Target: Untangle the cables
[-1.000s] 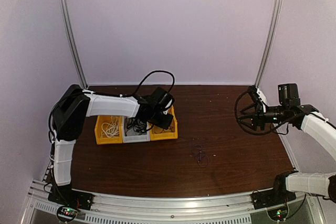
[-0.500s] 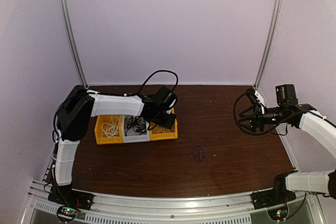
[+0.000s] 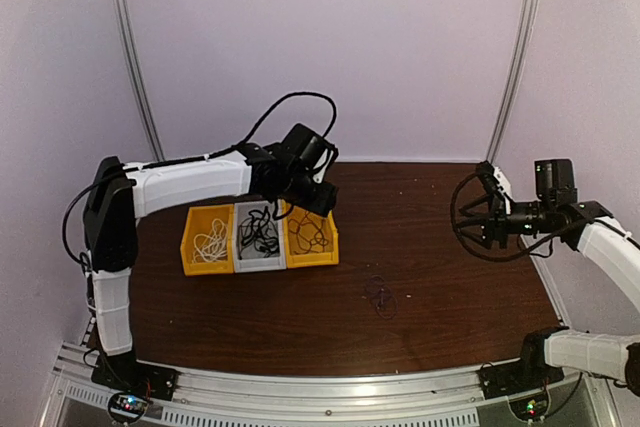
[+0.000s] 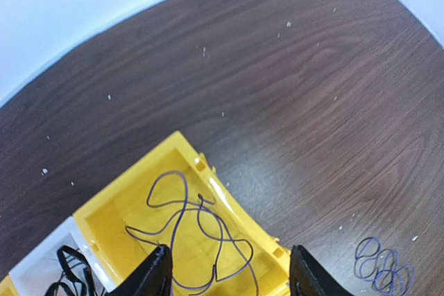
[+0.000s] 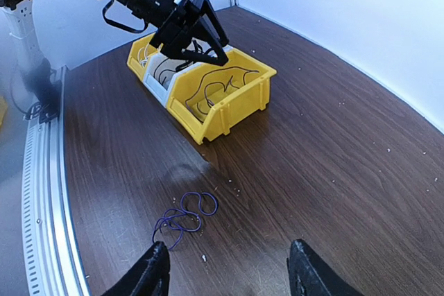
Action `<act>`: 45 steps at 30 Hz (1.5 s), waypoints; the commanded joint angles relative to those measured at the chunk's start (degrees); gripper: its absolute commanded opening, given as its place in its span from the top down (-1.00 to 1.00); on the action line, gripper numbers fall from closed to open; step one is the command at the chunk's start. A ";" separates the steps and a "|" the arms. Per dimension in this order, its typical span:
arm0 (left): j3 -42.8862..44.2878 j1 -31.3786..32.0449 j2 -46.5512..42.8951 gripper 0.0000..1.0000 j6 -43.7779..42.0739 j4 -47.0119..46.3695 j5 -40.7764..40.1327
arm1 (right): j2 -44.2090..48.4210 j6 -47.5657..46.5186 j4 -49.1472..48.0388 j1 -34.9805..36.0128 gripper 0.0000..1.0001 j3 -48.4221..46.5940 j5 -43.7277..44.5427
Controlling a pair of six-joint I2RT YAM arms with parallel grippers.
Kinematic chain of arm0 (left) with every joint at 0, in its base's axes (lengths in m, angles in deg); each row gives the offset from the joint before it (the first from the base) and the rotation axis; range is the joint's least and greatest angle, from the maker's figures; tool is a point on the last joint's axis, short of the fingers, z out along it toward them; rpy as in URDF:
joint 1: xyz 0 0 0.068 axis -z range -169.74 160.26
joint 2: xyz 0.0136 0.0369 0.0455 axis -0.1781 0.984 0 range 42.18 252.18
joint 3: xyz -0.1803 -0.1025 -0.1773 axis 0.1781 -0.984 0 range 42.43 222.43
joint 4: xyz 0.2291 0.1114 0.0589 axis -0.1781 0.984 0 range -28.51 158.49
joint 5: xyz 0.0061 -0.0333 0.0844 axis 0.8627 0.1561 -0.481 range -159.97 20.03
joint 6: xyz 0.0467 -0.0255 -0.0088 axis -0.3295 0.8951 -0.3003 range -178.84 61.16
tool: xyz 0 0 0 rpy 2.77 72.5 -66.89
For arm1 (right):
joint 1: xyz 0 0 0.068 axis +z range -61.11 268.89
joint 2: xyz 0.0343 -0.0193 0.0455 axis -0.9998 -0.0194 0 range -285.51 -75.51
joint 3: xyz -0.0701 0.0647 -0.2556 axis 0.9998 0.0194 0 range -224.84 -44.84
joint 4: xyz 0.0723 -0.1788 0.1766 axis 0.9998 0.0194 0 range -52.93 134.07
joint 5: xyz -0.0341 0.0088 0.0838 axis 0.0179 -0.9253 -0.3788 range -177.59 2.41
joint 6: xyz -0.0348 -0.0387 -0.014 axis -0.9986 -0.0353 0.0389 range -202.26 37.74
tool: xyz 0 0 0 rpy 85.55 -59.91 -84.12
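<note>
Find one dark blue cable (image 3: 380, 297) in small loops, loose on the desk (image 3: 450, 287), nearer the arm bases than the bins and well apart from them, bare wood on every side. Find a thin dark cable (image 4: 198, 230) sprawled inside the right yellow bin (image 3: 312, 259), within its rim. See black cables (image 3: 258, 232) bundled in the grey bin (image 3: 260, 265) beside it, and a white cable (image 3: 208, 244) in the left yellow bin (image 3: 207, 267); all three bins touching in a row. Record the left hand (image 4: 229, 275) above the right yellow bin, jaws apart, nothing between them. Record the right hand (image 5: 229, 272) raised near the desk's right edge, spread wide and empty, well apart from bins and loose cable. Note broad open desk between.
</note>
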 commanded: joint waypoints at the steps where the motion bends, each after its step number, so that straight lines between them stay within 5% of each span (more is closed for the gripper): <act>1: 5.08 -1.47 -2.16 -0.19 -2.31 2.68 0.55 | -0.18 0.57 -1.16 -0.07 -0.18 -0.11 -0.36; 10: 4.16 -3.88 -0.46 -0.12 0.50 3.11 0.88 | -1.23 -1.21 0.15 0.02 -0.18 -0.51 -0.50; 19: -16.55 4.15 -13.93 -0.03 -9.14 -15.26 5.17 | -4.47 -4.20 0.20 5.46 0.02 -0.57 5.95; 24: -25.87 5.94 -20.15 0.00 -5.68 -21.41 8.26 | -6.18 -10.16 4.10 12.06 0.17 -1.51 10.21; 31: -39.99 6.03 -28.90 0.02 -0.78 -33.60 4.54 | -18.83 -17.03 13.10 22.30 0.26 -2.58 17.84; 45: -45.15 6.00 -33.30 0.01 0.91 -36.38 2.05 | -35.20 -12.14 13.04 27.89 0.14 -6.15 15.43</act>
